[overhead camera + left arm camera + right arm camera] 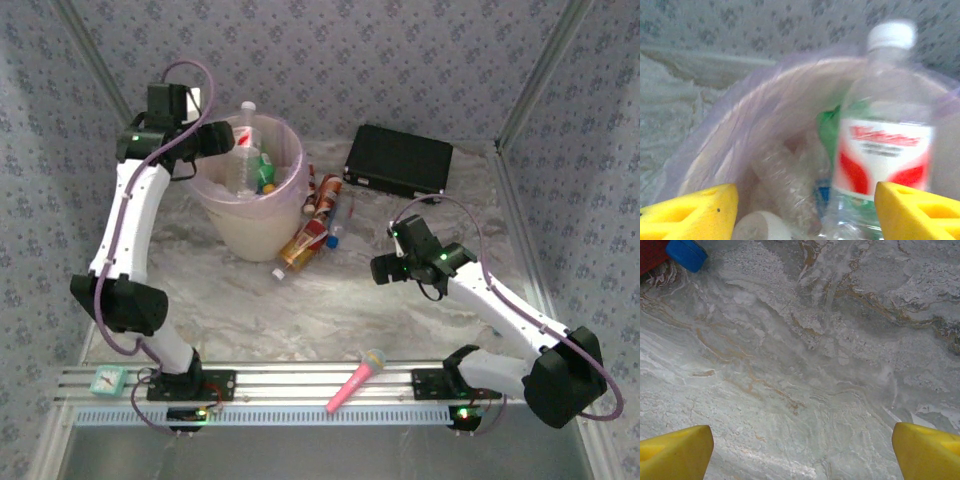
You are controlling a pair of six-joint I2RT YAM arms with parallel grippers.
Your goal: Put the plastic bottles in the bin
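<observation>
Bare marble surface (300,320) lies below the right pincer (802,442), its yellow fingers spread wide, gripping nothing. The pale-pink bin (235,235) sits just below and ahead of the left pincer (805,205), likewise released, fingers wide apart at the near rim. Straight ahead of that pincer, 1 clear bottle (885,150) with white cap and red label stands upright inside among others. More bottles (318,222) lie heaped beside the bin, beyond the right pincer; a blue cap (686,252) shows ahead-left of it.
</observation>
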